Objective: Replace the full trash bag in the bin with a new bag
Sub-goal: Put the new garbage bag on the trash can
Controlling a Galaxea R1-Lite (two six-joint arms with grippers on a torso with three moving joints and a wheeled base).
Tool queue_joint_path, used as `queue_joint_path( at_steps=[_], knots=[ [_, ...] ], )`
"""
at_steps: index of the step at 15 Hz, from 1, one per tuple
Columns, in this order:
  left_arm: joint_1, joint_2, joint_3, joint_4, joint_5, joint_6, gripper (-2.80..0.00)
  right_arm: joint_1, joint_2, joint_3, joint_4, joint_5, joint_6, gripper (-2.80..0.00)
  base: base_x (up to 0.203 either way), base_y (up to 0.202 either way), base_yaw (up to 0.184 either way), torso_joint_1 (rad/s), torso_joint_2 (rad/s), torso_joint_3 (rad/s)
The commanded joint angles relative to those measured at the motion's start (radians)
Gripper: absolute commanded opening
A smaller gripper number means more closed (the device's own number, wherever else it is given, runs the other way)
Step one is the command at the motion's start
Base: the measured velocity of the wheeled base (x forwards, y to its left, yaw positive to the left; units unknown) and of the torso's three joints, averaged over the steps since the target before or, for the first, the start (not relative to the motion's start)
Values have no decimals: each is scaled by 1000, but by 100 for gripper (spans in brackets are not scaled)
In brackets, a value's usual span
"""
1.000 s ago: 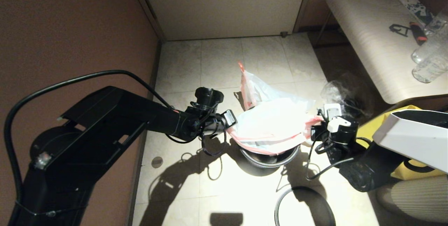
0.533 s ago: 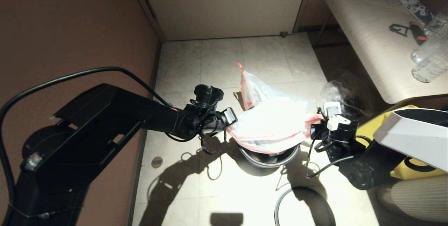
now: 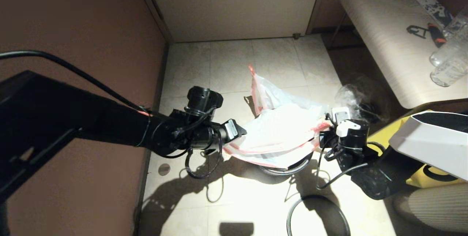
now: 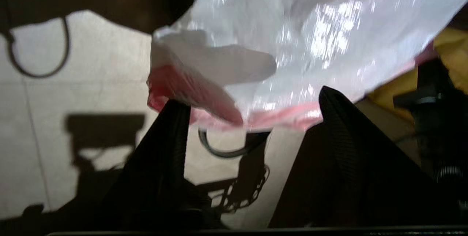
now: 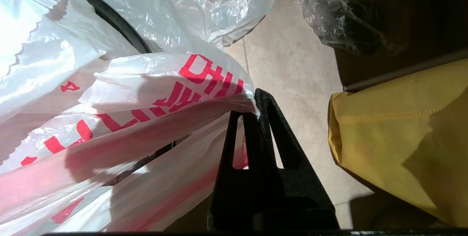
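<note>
Near the lower edge of the head view: a thin black hoop point(image 3: 317, 216) flat on the tiled floor point(image 3: 226, 64), apart from the rest. Just above it, mid-frame: the small round black waste bin point(image 3: 283, 171), almost wholly hidden under the milky white plastic carrier bag with large red characters point(image 3: 278, 137) draped across its mouth. At the sheet's left edge: left pincer point(image 3: 234, 133), fingers spread apart, pink-trimmed hem point(image 4: 219, 119) of the bag lying loose just past the tips, nothing clamped. At the sheet's right edge: right pincer point(image 3: 326, 138), fingers pressed together on a fold of the red-lettered bag point(image 5: 164, 89). Long axis of the draped sheet thus running left to right between the two pincers, with only the right end held; free left hem nearest the left arm, so probably that arm's to retake and pull over the rim. Farther up the frame: the see-through whitish far part of the same bag with orange-pink handle strips point(image 3: 261, 93), hanging over the bin's far rim. Beyond, upper right: a pale desk point(image 3: 384, 27).
</note>
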Motion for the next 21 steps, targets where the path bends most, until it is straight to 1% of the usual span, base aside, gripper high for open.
queue_joint_path(
  at_steps=[1,3,5,6,8,9,12,13,15,17,19,21],
  knots=[
    [-42,-167,156,2,0,-23,0,9,-5,-2,6,-3,9,-280,0,0,0,0,0,0],
    [-85,-187,226,-8,3,-52,0,9,-10,-6,39,-3,48,-280,0,0,0,0,0,0],
    [-113,-185,279,-70,4,-56,0,9,-10,-5,45,-3,63,-280,0,0,0,0,0,0],
    [-153,-165,297,-101,8,-56,0,8,-10,-7,48,-2,64,-280,0,0,0,0,0,0],
    [-175,-76,302,-137,27,-58,0,9,-11,-8,47,-3,65,-280,0,0,0,0,0,0],
    [-168,-24,291,-154,37,-67,0,9,-13,-8,48,-2,65,-280,0,0,0,0,0,0],
    [-120,101,261,-217,47,-95,0,9,-24,-12,48,-1,67,-280,0,0,0,0,0,0],
    [-115,115,253,-228,48,-113,0,10,-27,-17,51,-1,87,-280,0,0,0,0,0,0],
    [-117,135,239,-228,48,-139,0,20,-43,-25,95,-1,124,-280,0,0,0,0,0,0],
    [-119,173,201,-226,48,-141,0,35,-65,-28,134,0,160,-280,0,0,0,0,0,0],
    [-127,197,139,-215,49,-142,0,40,-70,-28,136,-1,162,-280,0,0,0,0,0,0],
    [-151,217,62,-148,52,-142,0,43,-72,-28,136,0,162,-280,0,0,0,0,0,0]
  ],
)
